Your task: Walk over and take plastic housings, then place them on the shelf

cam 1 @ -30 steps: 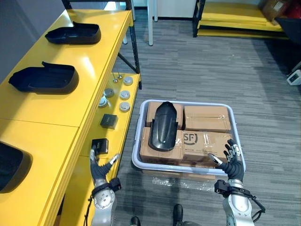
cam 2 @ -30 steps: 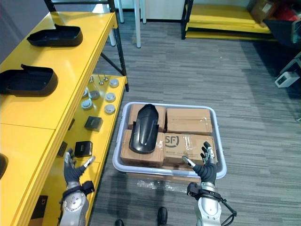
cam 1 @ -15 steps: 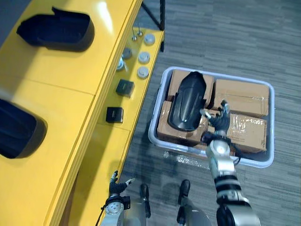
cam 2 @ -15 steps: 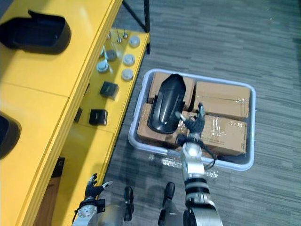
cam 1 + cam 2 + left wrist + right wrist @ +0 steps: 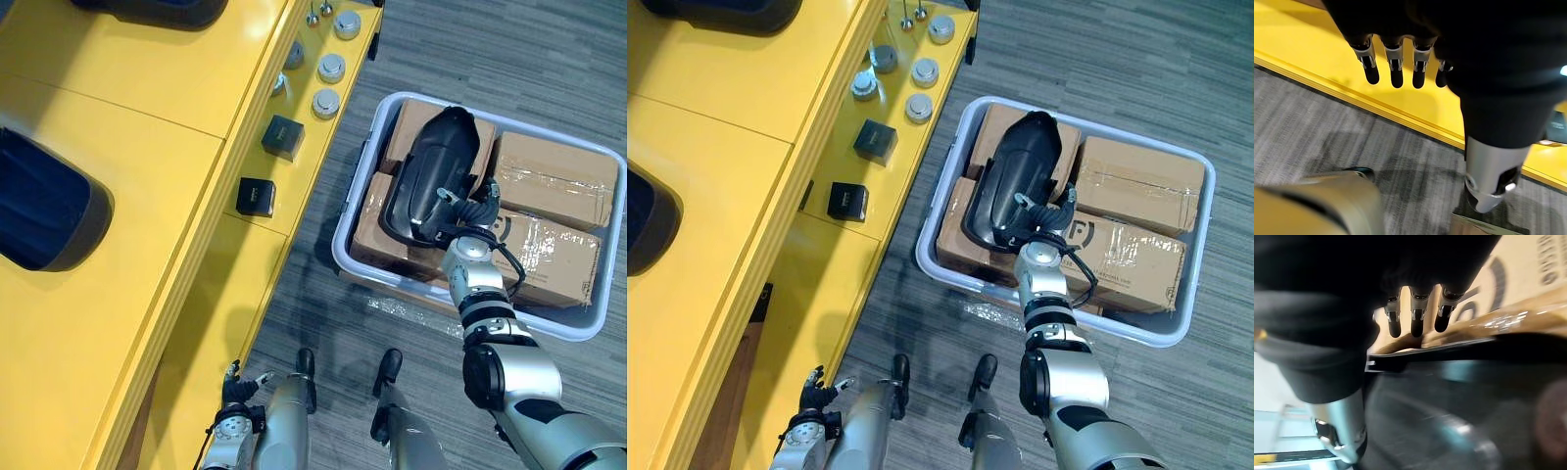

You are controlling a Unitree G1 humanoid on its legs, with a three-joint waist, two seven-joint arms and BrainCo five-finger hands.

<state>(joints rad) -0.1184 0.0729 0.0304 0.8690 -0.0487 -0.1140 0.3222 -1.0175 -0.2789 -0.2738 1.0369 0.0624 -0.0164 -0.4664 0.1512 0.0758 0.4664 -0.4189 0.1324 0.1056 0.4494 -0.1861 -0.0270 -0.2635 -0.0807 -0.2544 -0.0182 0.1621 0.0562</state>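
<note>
Plastic housing [image 5: 431,171] atop cardboard boxes [image 5: 554,181] in tote [image 5: 353,206]; right hand [image 5: 472,212] at edge.

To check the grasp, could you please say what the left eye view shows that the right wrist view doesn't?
Left eye view adds: yellow shelf, small black box, white plastic bin's rim, open left hand. Right wrist view adds: straight fingers by the edge of the black plastic housing. Both: right hand, that housing, brown cardboard boxes.
</note>
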